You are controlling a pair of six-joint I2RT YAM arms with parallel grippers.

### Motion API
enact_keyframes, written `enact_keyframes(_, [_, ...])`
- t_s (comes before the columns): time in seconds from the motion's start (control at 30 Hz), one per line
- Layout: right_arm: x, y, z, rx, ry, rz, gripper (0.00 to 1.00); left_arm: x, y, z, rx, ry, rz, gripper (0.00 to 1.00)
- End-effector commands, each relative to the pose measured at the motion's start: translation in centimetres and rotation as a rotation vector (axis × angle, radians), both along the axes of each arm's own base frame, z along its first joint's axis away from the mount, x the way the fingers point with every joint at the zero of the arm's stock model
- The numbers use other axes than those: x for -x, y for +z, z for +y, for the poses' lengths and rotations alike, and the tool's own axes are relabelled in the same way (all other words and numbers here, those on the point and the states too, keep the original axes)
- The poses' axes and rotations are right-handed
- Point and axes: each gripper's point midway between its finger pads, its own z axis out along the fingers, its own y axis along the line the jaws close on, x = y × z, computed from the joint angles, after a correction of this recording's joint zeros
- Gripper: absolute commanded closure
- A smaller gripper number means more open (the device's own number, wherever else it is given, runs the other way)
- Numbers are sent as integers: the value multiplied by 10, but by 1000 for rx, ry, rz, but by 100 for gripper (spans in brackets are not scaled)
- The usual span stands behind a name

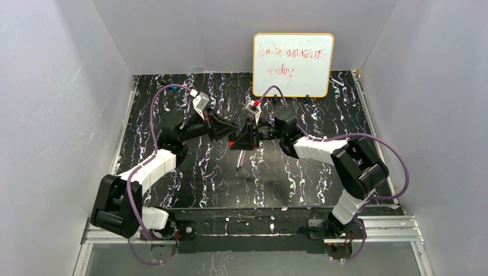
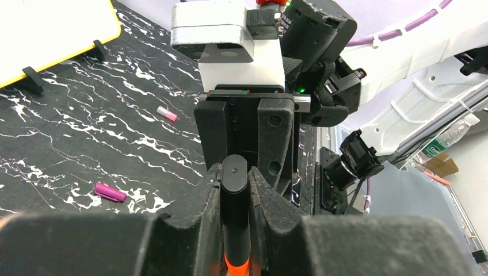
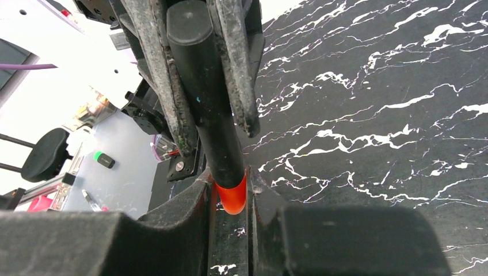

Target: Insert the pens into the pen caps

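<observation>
My left gripper [image 1: 226, 133] [image 2: 235, 172] is shut on the black-bodied marker [image 2: 236, 201], which shows an orange band [image 2: 237, 265] low in the left wrist view. My right gripper [image 1: 246, 138] [image 3: 230, 192] faces it tip to tip above the middle of the mat. Its jaws are closed around the orange cap [image 3: 232, 195], which sits on the end of the black marker [image 3: 207, 115]. The left fingers [image 3: 236, 69] grip the black body just above. A pale pink-grey pen [image 1: 240, 160] lies on the mat under the grippers. A magenta cap [image 2: 109, 191] lies on the mat. The third pen and the black cap are out of view.
A whiteboard [image 1: 293, 63] [image 2: 46, 29] with red writing stands at the back of the black marbled mat [image 1: 201, 172]. A small pink and white piece [image 2: 167, 113] lies on the mat near it. Grey walls close in both sides.
</observation>
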Motion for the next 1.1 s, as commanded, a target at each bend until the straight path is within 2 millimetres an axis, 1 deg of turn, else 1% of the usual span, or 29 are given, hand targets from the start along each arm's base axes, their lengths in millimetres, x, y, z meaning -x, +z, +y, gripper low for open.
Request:
enact_keyframes(0.0, [-32, 150, -14, -339, -139, -352, 99, 54, -49, -5, -70, -205, 167, 100])
enact_keyframes(0.1, [-30, 158, -15, -355, -124, -365, 99, 57, -46, -5, -60, -212, 159, 100])
enact_keyframes(0.33, [-29, 169, -20, -387, -81, -370, 99, 63, -39, -8, -46, -229, 143, 100])
enact_keyframes(0.53, [-31, 179, -24, -401, -77, -390, 99, 66, -38, -12, -44, -245, 145, 100])
enact_keyframes(0.83, [-40, 192, -27, -418, -93, -417, 99, 75, -45, -24, -51, -274, 171, 100])
enact_keyframes(1.07, [-44, 203, -28, -434, -101, -438, 99, 82, -59, -26, -63, -271, 203, 100])
